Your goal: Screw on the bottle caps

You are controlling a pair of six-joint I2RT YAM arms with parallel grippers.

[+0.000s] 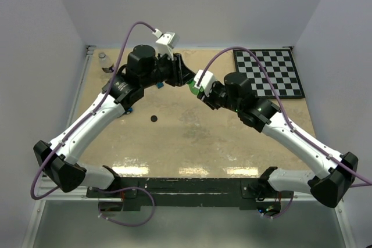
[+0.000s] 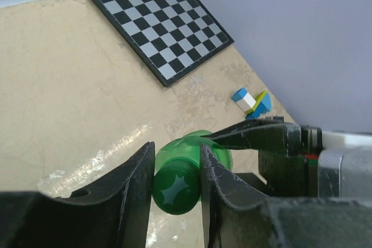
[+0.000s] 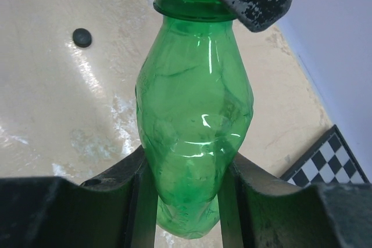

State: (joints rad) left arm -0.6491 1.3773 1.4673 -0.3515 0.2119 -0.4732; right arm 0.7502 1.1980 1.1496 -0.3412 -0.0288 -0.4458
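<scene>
The green bottle [image 3: 195,114] is held in the air between both arms, tilted with its cap end up; in the top view only a sliver of it [image 1: 191,85] shows. My right gripper [image 3: 186,201] is shut on its lower body. My left gripper [image 2: 177,181] is shut on the green cap [image 2: 176,189], which sits on the bottle's neck [image 3: 180,4]. The right fingers [image 2: 256,137] show behind the bottle in the left wrist view. The black cap [image 1: 154,118] lies loose on the table and also shows in the right wrist view [image 3: 82,37]. The clear bottle [image 1: 104,62] stands uncapped at the back left.
A checkerboard mat [image 1: 268,72] lies at the back right and shows in the left wrist view [image 2: 163,21]. Small blue and yellow toy bricks [image 2: 251,101] lie near the back wall. A blue brick [image 1: 158,85] lies under the left arm.
</scene>
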